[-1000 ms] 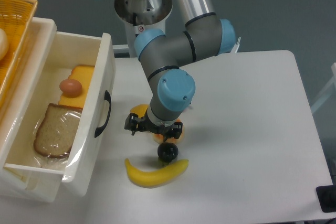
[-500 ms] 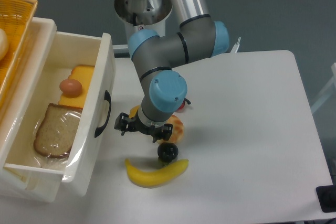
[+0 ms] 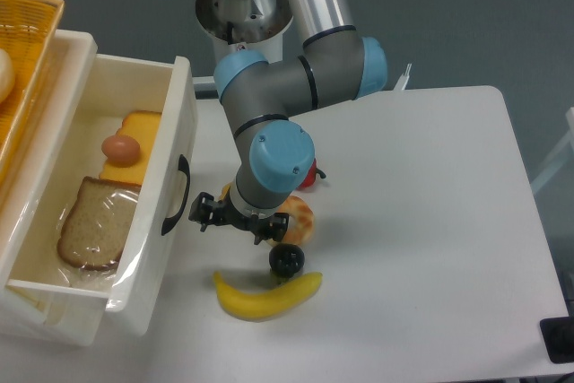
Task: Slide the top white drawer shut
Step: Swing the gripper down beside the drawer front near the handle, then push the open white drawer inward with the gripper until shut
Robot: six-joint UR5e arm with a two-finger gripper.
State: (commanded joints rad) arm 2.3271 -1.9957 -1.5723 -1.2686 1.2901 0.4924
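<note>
The top white drawer [image 3: 170,123] stands pulled out at the left, its front panel carrying a curved black handle [image 3: 178,195]. Inside lie a bread slice [image 3: 94,223], an egg [image 3: 120,148] and a cheese slice [image 3: 134,136]. My gripper [image 3: 235,219] hangs low over the table just right of the drawer front, a short gap from the handle. Its fingers are in plain view below the blue wrist [image 3: 281,161], spread wide open and holding nothing.
A banana [image 3: 265,295] lies near the front of the table with a small black object [image 3: 286,260] above it. An orange pastry [image 3: 299,218] and a red item [image 3: 308,176] sit under the arm. A yellow wicker basket [image 3: 27,51] rests at top left.
The gripper has moved left toward the drawer front, closing the gap to the handle. The drawer and the food on the table have not moved.
</note>
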